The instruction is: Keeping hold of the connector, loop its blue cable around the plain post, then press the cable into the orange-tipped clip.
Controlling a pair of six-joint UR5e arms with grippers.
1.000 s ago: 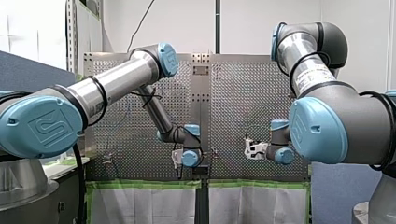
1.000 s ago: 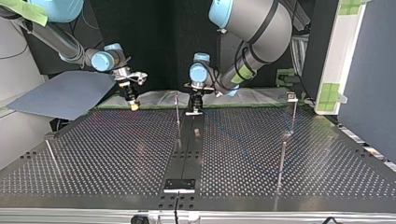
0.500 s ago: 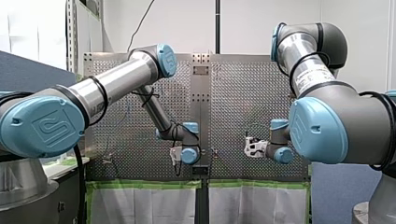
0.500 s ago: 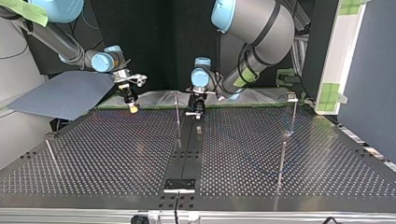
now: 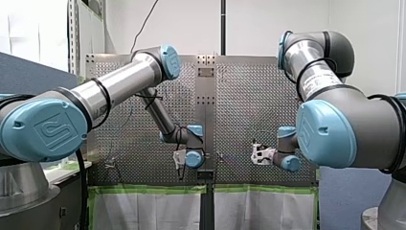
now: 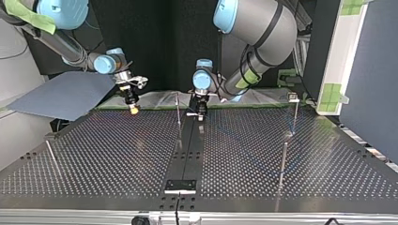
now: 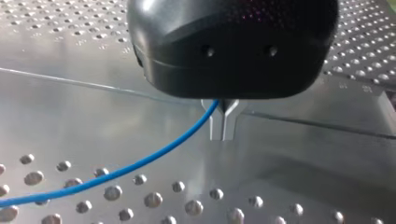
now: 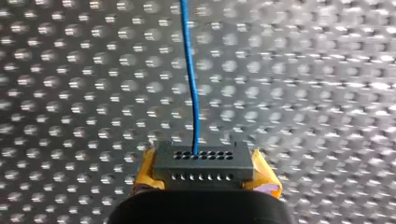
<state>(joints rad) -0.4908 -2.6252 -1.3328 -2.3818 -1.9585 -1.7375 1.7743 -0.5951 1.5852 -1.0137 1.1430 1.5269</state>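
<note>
Perforated metal table (image 6: 117, 154) stretches out under both arms, with a dark backdrop behind them in the top view. Over the last second my left gripper (image 6: 201, 112) has sunk a little closer to the plate and edged slightly off the thin post (image 6: 178, 108) standing just beside it. My right gripper (image 6: 134, 108) has dipped a touch as well. Neither has travelled far, so I judge the loop is not yet made and the arms are only settling the blue cable (image 7: 140, 161) low enough to lead it round. Seen from its own wrist, the left gripper's metal fingers (image 7: 217, 126) are pinched together, the cable coming out from between them and trailing off to one side over the holes. The right gripper is clamped on the connector (image 8: 203, 161), a dark block with yellow pads (image 8: 145, 176) on either flank, and the cable runs straight ahead from its face. I cannot make out the orange-tipped clip.
</note>
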